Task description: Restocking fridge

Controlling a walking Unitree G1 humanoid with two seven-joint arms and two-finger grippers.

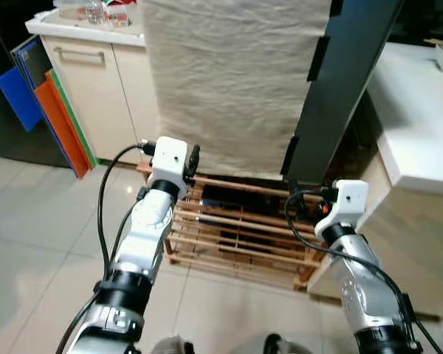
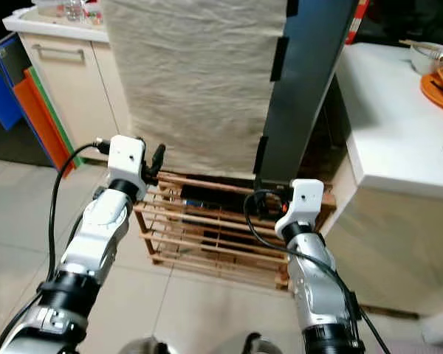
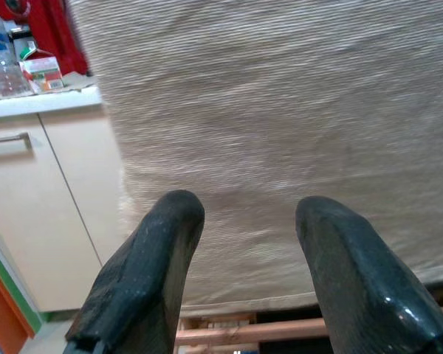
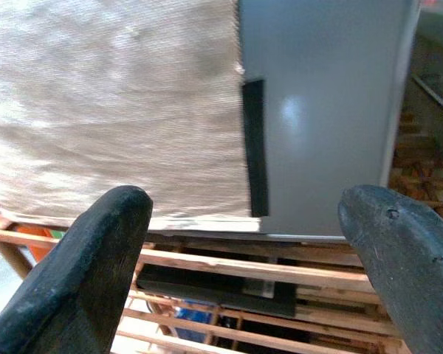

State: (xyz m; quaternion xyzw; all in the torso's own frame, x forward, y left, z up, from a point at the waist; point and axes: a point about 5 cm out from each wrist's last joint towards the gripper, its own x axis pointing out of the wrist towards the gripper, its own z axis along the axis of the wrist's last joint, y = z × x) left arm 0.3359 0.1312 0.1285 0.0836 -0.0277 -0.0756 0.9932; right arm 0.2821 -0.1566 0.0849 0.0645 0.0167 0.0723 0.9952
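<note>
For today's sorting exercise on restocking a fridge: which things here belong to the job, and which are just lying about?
Belongs to the job:
- grey fridge door
- left gripper, jaws open
- right gripper, jaws open

Just lying about:
- beige cloth
- wooden rack
- coloured boards
- cream cabinet
- white counter

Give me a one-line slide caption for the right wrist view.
Open right gripper faces a grey fridge door beside a beige cloth, above a wooden slatted rack.
</note>
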